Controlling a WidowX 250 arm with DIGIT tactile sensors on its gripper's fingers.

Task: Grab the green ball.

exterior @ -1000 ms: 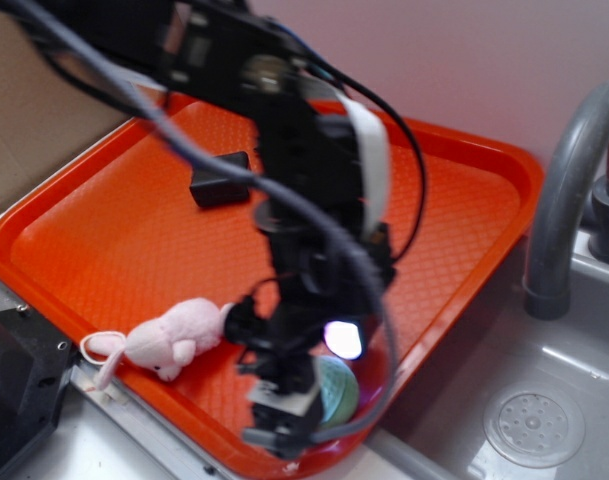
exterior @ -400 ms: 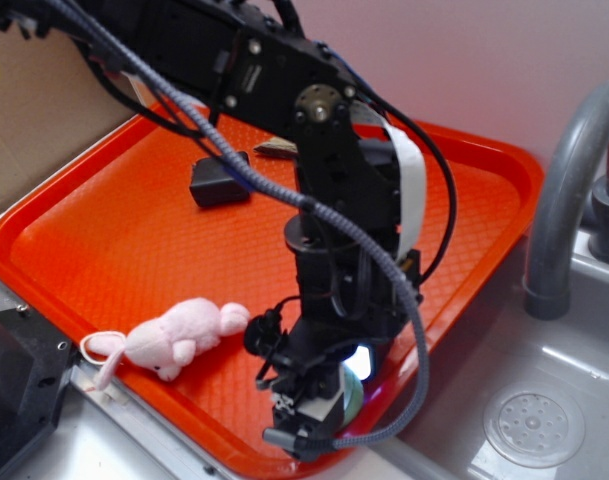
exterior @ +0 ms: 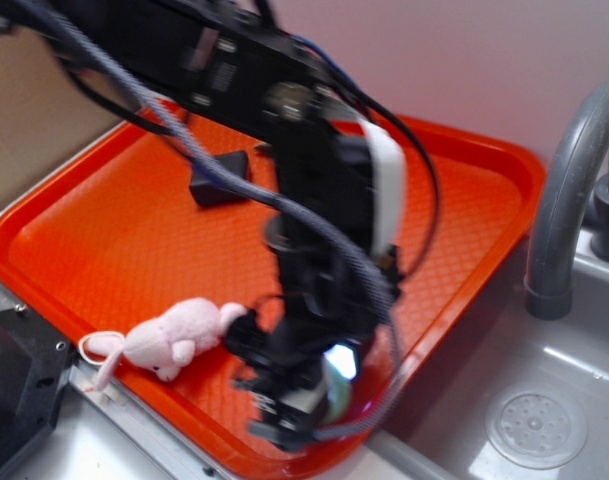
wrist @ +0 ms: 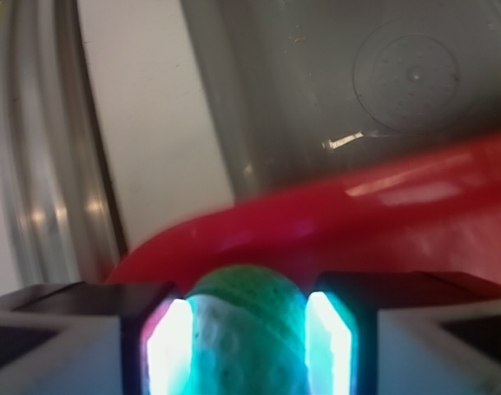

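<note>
The green ball (wrist: 246,329) sits pinched between the lit pads (wrist: 169,346) of the gripper (exterior: 306,405), at the orange tray (exterior: 104,235)'s near rim, the pink plush mouse (exterior: 174,335) lying clear beside the gripper.

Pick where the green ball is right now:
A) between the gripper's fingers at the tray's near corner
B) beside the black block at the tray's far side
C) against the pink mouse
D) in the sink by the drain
A: the wrist view shows the green ball flanked by the gripper's lit fingers, inside the orange tray's rim.
</note>
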